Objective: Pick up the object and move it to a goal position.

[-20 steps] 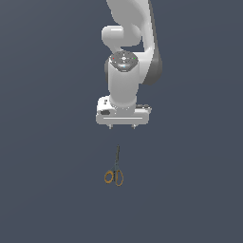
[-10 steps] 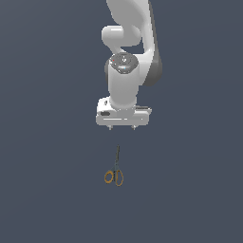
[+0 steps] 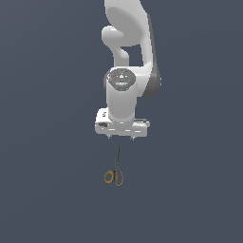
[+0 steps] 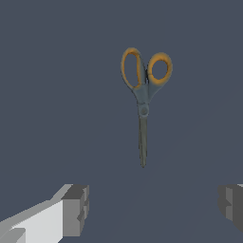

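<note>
The scissors [image 3: 115, 171] lie flat on the dark grey surface, orange loop handles toward the camera, thin dark blades pointing back toward the arm. In the wrist view the scissors [image 4: 143, 99] lie whole and closed, blade tip toward the fingers. My white gripper [image 3: 121, 137] hangs above the surface just behind the blade tip, not touching it. In the wrist view the gripper [image 4: 152, 206] is open and empty, its two grey fingertips [image 4: 76, 209] wide apart.
The white arm [image 3: 128, 71] rises behind the gripper to the top of the exterior view. The surface [image 3: 47, 190] is a plain dark grey plane with nothing else on it.
</note>
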Motion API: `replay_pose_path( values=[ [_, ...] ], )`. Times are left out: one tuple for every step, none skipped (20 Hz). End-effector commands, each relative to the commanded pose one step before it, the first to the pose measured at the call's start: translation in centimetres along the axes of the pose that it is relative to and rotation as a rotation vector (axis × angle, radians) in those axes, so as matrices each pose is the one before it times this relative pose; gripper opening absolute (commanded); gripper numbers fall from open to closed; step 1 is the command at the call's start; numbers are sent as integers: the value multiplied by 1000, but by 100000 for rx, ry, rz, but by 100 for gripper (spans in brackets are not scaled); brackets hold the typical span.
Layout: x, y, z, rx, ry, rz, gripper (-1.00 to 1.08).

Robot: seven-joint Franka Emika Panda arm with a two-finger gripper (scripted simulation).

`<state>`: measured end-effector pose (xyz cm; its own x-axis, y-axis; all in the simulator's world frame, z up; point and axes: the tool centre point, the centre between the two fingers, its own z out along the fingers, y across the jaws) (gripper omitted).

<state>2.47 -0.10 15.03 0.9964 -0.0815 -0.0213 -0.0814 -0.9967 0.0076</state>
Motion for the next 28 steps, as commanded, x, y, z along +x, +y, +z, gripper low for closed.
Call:
replay_pose_path(
  values=[
    [1178,89,1197,185,247,3296,100],
    [528,24,557,84,138,1503,100],
    [546,21,603,84,146,1588,100],
    [549,16,636,82,151,1634,100],
    [508,10,619,74,145,1551,100],
    [466,5,594,67,137,1457,100],
    [425,1,568,60,129,1365,100],
    [387,-1,539,54,121,1274,100],
    [351,-4,509,48,113,1182,100],
    [316,-6,477,43,105,1090,100],
    [284,-5,443,38,98,1002,100],
    [253,-7,409,34,89,911,100],
    [224,-8,373,30,81,821,100],
    [197,-6,336,26,73,736,100],
    [170,-6,298,23,64,648,100],
    [144,-7,260,19,56,558,100],
    [120,-7,221,16,47,471,100],
    [98,-3,181,13,39,388,100],
    [75,-4,142,10,30,299,100],
    [54,-1,101,7,22,217,100],
    [30,-8,62,4,12,119,100],
    [15,17,18,2,7,69,100],
    [-101,8,-60,-46,-133,-284,100],
    [0,-1,39,0,0,0,100],
    [-1,-4,118,0,0,0,100],
    [-2,-7,195,0,0,0,100],
    [-3,-9,273,0,0,0,100],
    [5,31,329,12,28,62,100]
  ],
)
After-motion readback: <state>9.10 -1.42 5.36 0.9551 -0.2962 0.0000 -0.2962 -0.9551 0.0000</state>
